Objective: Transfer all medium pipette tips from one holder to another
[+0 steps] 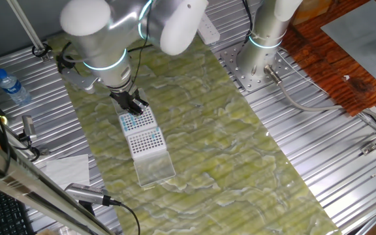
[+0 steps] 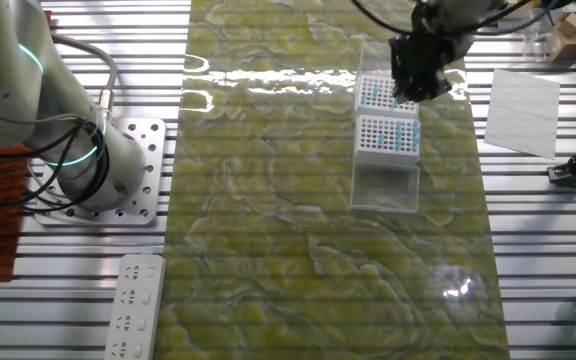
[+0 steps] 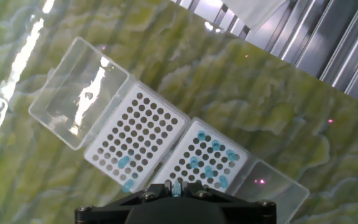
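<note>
Seemingly tool (image 3: 177,186) pinched shut on one blue tip (image 3: 177,188); poised over tip-bearing rack (image 3: 207,158); fingers mostly hidden.

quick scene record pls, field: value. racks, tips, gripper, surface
surface: green-yellow marbled mat on a ribbed metal table
racks: two white perforated pipette-tip racks side by side, touching, one with its clear hinged lid open flat, the other beside it
tips: light-blue-topped pipette tips scattered in the second rack; a few in the first; most holes bare
gripper: black two-finger gripper over the racks; a blue tip shows at the fingers; grip unclear
progress: partial, tips in both racks
</note>
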Robot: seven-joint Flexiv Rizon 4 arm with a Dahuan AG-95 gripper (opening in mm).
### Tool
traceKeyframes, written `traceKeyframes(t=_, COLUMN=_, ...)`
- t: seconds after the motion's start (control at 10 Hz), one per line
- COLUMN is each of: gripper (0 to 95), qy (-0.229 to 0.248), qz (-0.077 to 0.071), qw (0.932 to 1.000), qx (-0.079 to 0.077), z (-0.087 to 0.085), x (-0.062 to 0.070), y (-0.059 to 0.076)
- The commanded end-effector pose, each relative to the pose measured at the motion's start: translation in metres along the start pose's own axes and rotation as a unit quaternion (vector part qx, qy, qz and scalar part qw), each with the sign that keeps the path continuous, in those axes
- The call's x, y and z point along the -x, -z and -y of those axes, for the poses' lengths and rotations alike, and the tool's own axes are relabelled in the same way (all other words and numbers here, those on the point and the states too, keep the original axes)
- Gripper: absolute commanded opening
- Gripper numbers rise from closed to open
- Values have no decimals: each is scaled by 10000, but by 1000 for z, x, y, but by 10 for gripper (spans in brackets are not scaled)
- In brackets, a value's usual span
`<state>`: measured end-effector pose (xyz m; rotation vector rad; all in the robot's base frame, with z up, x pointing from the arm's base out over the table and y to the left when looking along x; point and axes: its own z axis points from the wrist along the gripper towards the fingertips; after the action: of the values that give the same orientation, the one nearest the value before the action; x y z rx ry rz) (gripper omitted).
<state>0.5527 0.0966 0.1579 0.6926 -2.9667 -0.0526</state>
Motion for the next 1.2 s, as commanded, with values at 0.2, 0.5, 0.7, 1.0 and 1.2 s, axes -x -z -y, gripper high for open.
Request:
traceKeyframes(t=0.2, gripper=0, qy=-578, qz=77, qw=9983, qx=75, z=-25, x=20, y=-3)
traceKeyframes(t=0.5, gripper=0, qy=-714, qz=102, qw=9974, qx=70, z=-35, x=29, y=-11)
traceKeyframes(t=0.7, gripper=0, qy=-775, qz=113, qw=9969, qx=85, z=-40, x=33, y=-15)
traceKeyframes(t=1.0, gripper=0, qy=-873, qz=147, qw=9960, qx=142, z=-46, x=33, y=-22)
traceKeyframes(t=1.2, gripper=0, qy=-860, qz=185, qw=9960, qx=130, z=-48, x=31, y=-26)
